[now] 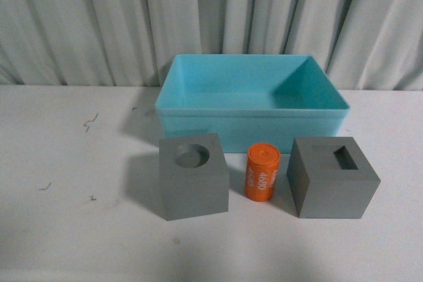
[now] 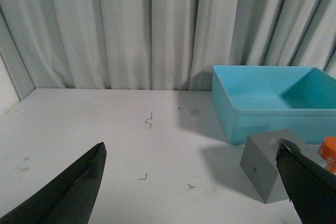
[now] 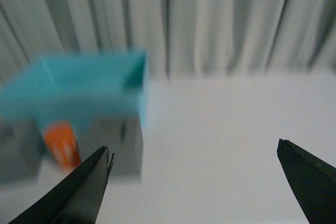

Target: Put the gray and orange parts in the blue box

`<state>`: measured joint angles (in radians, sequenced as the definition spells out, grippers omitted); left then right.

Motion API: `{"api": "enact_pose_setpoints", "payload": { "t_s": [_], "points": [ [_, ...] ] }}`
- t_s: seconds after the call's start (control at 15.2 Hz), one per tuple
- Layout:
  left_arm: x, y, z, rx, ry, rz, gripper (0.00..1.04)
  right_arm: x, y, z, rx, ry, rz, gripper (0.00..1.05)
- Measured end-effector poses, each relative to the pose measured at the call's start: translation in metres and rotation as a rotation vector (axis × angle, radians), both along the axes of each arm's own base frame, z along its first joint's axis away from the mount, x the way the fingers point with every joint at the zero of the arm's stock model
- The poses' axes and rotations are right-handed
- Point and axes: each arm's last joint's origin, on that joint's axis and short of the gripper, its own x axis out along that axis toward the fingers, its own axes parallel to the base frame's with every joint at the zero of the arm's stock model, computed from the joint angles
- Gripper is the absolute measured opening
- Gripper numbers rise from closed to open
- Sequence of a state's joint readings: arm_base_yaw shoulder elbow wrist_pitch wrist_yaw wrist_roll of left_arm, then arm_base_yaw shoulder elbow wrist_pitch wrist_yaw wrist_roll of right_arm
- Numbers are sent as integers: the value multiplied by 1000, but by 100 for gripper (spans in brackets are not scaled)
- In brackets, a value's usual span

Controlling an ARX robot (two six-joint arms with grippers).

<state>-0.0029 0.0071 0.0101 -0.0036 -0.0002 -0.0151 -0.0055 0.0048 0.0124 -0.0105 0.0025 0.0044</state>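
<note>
On the white table, a gray cube with a round hole (image 1: 193, 176) stands left, an orange cylinder marked 4680 (image 1: 262, 172) in the middle, and a gray cube with a rectangular hole (image 1: 332, 177) right. Behind them sits the empty blue box (image 1: 251, 122). No arm shows in the front view. My left gripper (image 2: 191, 153) is open over bare table, with the round-hole cube (image 2: 268, 161) by one finger, the orange cylinder (image 2: 329, 153) and the blue box (image 2: 273, 103) beyond. My right gripper (image 3: 194, 153) is open; its blurred view shows the blue box (image 3: 79, 93), orange cylinder (image 3: 62, 144) and a gray cube (image 3: 123, 148).
A pleated gray curtain (image 1: 211, 18) closes off the back of the table. Small dark marks (image 1: 89, 122) dot the table's left side.
</note>
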Motion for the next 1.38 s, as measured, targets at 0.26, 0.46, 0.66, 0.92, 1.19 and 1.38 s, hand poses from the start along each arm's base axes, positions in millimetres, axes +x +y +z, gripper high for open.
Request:
{"api": "enact_pose_setpoints", "payload": {
  "t_s": [0.26,0.46,0.66,0.92,1.19,1.38],
  "points": [
    [0,0,0,0,0,0,98,50,-36,30,-40,493,-10,98],
    [0,0,0,0,0,0,98,110,-59,44,-149,549,119,98],
    [0,0,0,0,0,0,98,156,-56,40,-170,533,166,98],
    [0,0,0,0,0,0,98,191,-5,25,-82,544,224,98],
    [0,0,0,0,0,0,98,202,20,-14,3,620,219,98],
    [0,0,0,0,0,0,98,209,26,-33,31,670,194,98]
  ]
}}
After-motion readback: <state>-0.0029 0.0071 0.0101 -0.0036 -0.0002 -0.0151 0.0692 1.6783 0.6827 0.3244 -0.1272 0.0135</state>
